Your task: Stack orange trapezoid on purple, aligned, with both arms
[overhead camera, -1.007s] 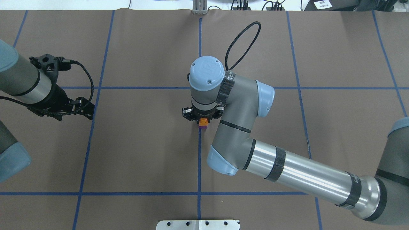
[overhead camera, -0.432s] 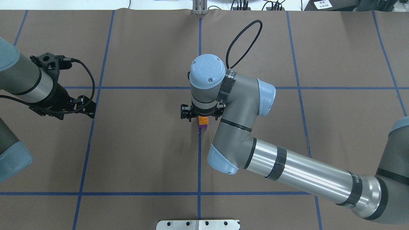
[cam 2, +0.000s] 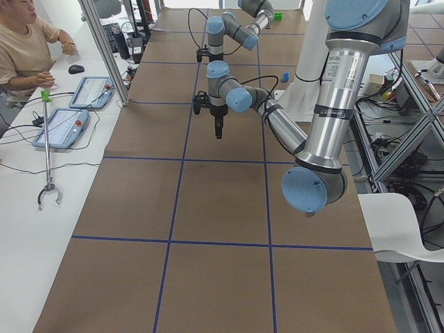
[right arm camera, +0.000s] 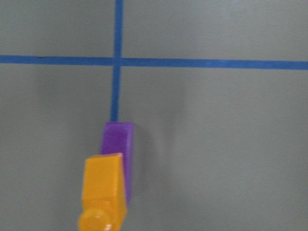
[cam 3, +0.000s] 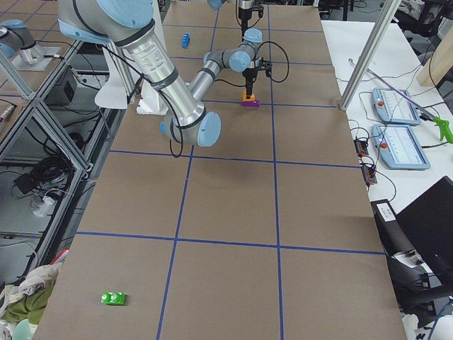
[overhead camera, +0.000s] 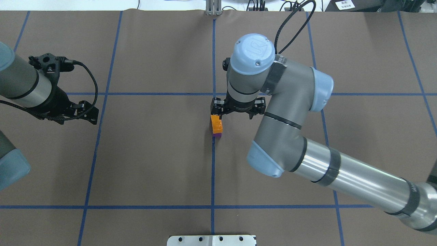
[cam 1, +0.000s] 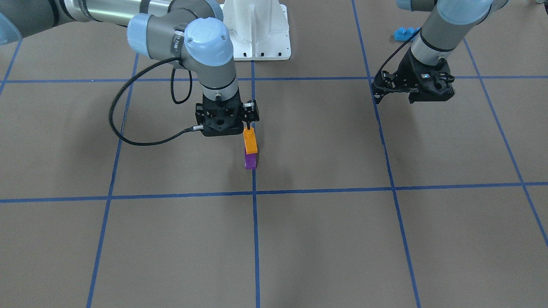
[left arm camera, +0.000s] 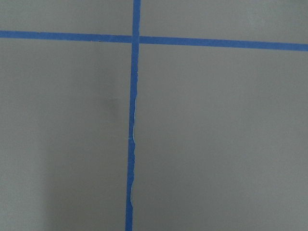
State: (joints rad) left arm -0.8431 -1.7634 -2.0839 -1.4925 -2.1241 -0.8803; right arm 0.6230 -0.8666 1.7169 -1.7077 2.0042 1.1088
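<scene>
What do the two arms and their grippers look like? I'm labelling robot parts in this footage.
Both arms have grey and brushed-silver tube segments with light-blue joint caps and black bands. The right gripper and left gripper are black and skeletal, each fed by a black braided cable looping off the wrist.

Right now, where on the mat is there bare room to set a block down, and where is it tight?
Bare: the squares between the left gripper and the stack, and the whole near row. Tight: around the orange trapezoid stacked on the purple, with the right gripper just above and beside it.
</scene>
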